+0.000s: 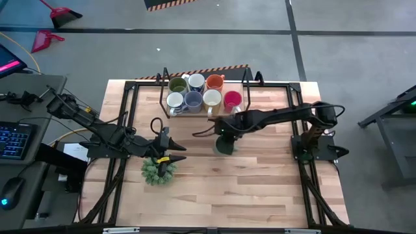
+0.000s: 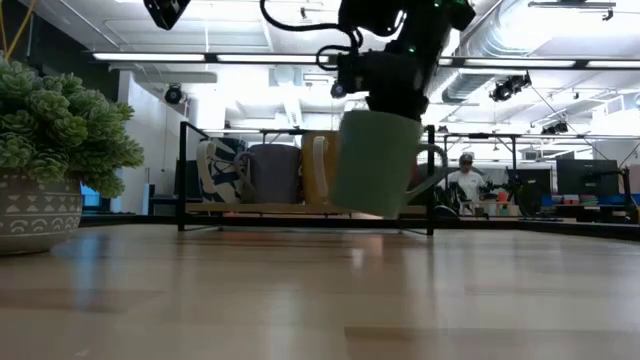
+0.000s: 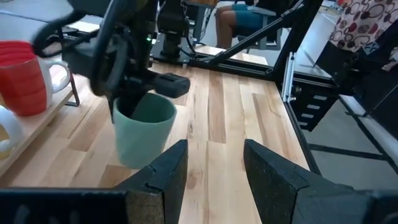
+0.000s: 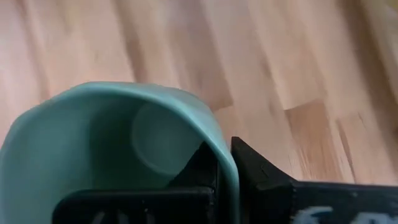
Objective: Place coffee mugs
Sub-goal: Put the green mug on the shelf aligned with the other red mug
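My right gripper reaches in from the table's right to its middle and is shut on a green mug, which hangs above the wood. Several other mugs stand in a black rack at the far edge: olive green, white, orange, white, blue, cream and red. My left gripper waits open at the table's left, above the plant, pointing toward the green mug, with nothing between its fingers. My right gripper pinches the green mug's wall at the rim, one finger inside the cup and one outside. The fingers come from above, slanting down. The mug hangs below them, mouth up and slightly tilted, clear of the table, with its handle sticking out sideways.
A bushy potted plant stands on the near left, right below my left gripper. Black frame rails run along the table's left and right sides. Bare wood lies near the front and right. A person sits far behind the table.
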Robot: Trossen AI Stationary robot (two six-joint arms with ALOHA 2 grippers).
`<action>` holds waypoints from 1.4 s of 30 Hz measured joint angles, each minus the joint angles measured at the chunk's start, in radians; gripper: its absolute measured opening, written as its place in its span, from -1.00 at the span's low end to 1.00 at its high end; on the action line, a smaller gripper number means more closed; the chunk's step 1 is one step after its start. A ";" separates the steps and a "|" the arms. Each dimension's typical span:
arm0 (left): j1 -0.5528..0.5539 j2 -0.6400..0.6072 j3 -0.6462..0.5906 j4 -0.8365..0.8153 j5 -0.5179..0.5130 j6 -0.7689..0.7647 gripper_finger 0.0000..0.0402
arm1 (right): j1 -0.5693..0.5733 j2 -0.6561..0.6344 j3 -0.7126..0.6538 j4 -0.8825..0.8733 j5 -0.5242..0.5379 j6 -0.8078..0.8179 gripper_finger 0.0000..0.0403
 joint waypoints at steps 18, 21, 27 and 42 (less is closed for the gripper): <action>0.000 0.000 0.000 0.001 -0.001 0.033 -0.28 | 0.022 0.094 0.005 -0.034 -0.174 -0.733 -1.00; 0.000 0.000 0.000 0.001 -0.005 0.033 -0.28 | 0.016 0.094 0.005 -0.042 -0.159 -0.809 -1.00; 0.000 0.000 0.000 0.001 -0.014 0.005 -0.28 | 0.002 0.094 0.005 -0.054 -0.136 -0.948 -1.00; 0.000 0.000 0.000 0.001 -0.036 -0.031 -0.28 | 0.001 0.096 0.003 -0.096 -0.112 -1.163 -0.99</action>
